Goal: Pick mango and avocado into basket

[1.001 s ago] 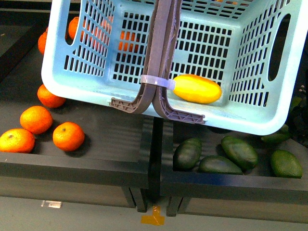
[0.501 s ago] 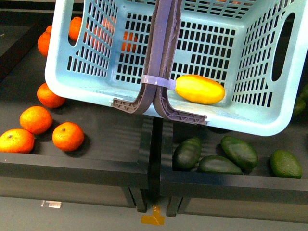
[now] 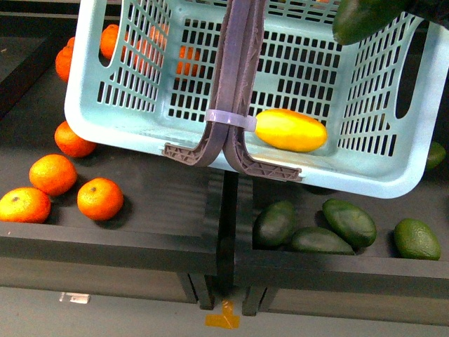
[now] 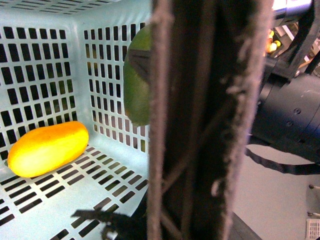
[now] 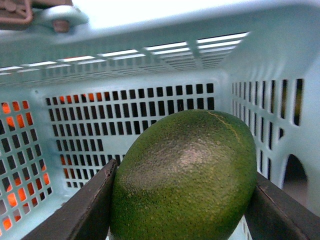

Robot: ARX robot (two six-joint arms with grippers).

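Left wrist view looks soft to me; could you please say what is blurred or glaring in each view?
Left wrist view: the brown-grey swing handle fills the centre, blurred, while the yellow mango is sharp. Right wrist view: the dark green egg-shaped avocado carries a soft sheen; the light teal slotted basket rim is washed out. Front view: evenly lit.

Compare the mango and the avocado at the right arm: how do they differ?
Colour: the mango is smooth yellow; the avocado is dark green, finely speckled. State: the mango lies on the slotted floor of the basket; the avocado is clamped in the jaws of the right gripper, off the floor. Shape: the mango is longer, slimmer; the avocado plumper. Both are whole, oblong fruits.
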